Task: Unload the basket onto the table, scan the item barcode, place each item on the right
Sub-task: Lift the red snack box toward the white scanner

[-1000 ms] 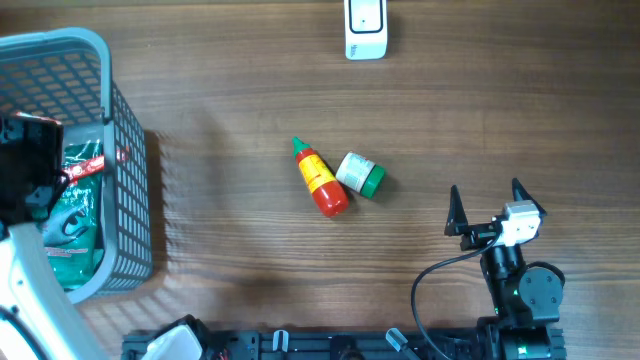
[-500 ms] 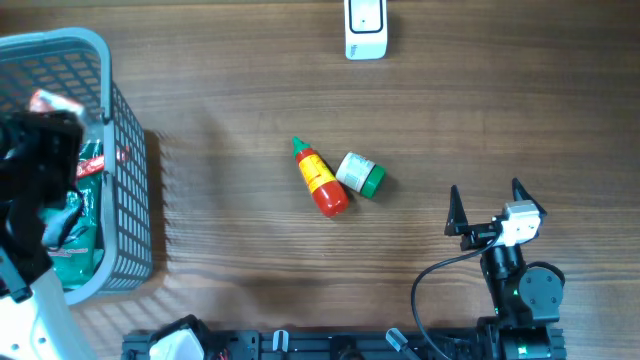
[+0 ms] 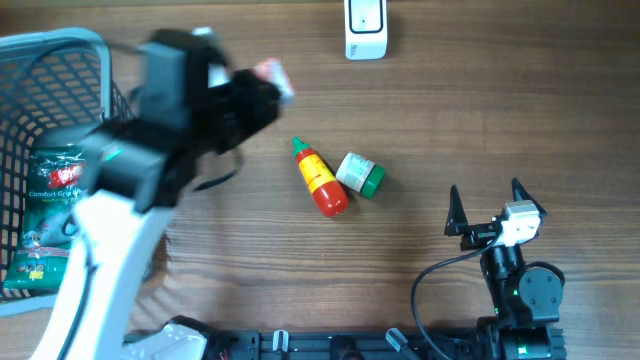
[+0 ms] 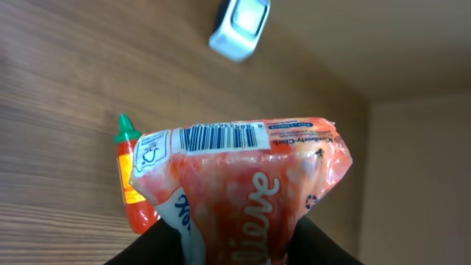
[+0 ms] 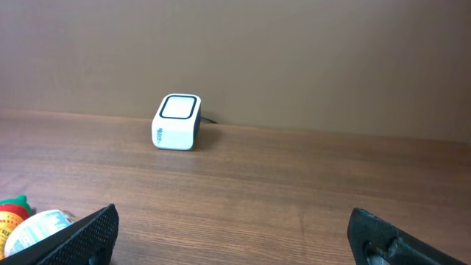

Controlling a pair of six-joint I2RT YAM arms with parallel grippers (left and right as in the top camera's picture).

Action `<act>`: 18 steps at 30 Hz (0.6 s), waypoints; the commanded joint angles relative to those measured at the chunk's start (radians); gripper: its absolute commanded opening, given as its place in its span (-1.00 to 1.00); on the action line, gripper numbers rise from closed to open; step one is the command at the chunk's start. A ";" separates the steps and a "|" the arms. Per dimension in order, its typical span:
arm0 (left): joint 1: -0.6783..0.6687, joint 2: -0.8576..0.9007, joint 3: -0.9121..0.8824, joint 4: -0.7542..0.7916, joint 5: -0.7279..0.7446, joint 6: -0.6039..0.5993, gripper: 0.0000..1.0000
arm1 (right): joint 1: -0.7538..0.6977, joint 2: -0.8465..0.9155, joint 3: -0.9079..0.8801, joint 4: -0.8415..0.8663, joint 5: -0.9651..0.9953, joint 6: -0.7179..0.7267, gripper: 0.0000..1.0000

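The left arm (image 3: 110,210) reaches diagonally from the near left corner across the wooden counter (image 3: 450,110), its white link and black wrist blurred in the overhead view. The left claw (image 3: 258,88) is partly closed on a tissue packet (image 4: 243,177), with a dark finger showing on each side of the packet's lower end in the wrist view. The packet is held in the air above the counter, between the basket (image 3: 50,42) and the scanner (image 3: 365,28), and apart from both. It is soft, crinkled red-orange plastic film with white lettering, and its barcode (image 4: 224,137) sits on a white strip along the upper edge. The scanner is a small white block with rounded corners and a dark-rimmed face, standing at the far edge. The right claw (image 3: 485,190) hovers above the counter at the near right, its black pointed fingers spread wide and holding nothing. Mid-counter lies a glossy red sauce bottle (image 3: 320,178) with a green pointed cap, touching a stubby white jar (image 3: 360,174) with a green lid. The grey plastic lattice basket holds a flat green pouch (image 3: 45,220).
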State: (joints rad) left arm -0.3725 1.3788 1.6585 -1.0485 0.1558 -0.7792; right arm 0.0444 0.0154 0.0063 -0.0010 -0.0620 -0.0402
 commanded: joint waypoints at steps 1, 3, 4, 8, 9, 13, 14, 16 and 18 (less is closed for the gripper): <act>-0.085 0.139 0.012 0.043 -0.087 -0.024 -0.14 | 0.004 -0.002 -0.001 0.002 0.003 -0.012 0.99; -0.102 0.219 0.012 0.061 -0.086 -0.040 -0.14 | 0.004 -0.002 -0.001 0.002 0.003 -0.012 0.99; -0.110 0.254 0.012 0.071 -0.082 -0.040 -0.14 | 0.004 -0.002 -0.001 0.002 0.003 -0.012 0.99; -0.151 0.386 0.012 0.142 -0.072 -0.040 -0.15 | 0.004 -0.002 -0.001 0.002 0.003 -0.012 0.99; -0.166 0.418 0.012 0.170 -0.061 -0.040 -0.14 | 0.004 -0.002 -0.001 0.002 0.003 -0.012 0.99; -0.228 0.499 0.012 0.291 -0.050 -0.036 -0.11 | 0.004 -0.002 -0.001 0.002 0.003 -0.012 0.99; -0.235 0.512 0.012 0.327 -0.050 -0.037 -0.11 | 0.004 -0.002 -0.001 0.002 0.003 -0.012 1.00; -0.245 0.544 0.012 0.393 -0.050 -0.040 -0.09 | 0.004 -0.002 -0.001 0.002 0.003 -0.012 0.99; -0.253 0.583 0.012 0.431 -0.048 -0.087 -0.08 | 0.004 -0.002 -0.001 0.002 0.003 -0.012 1.00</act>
State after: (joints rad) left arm -0.6205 1.9053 1.6581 -0.6575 0.1020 -0.8162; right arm 0.0444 0.0158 0.0063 -0.0006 -0.0620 -0.0402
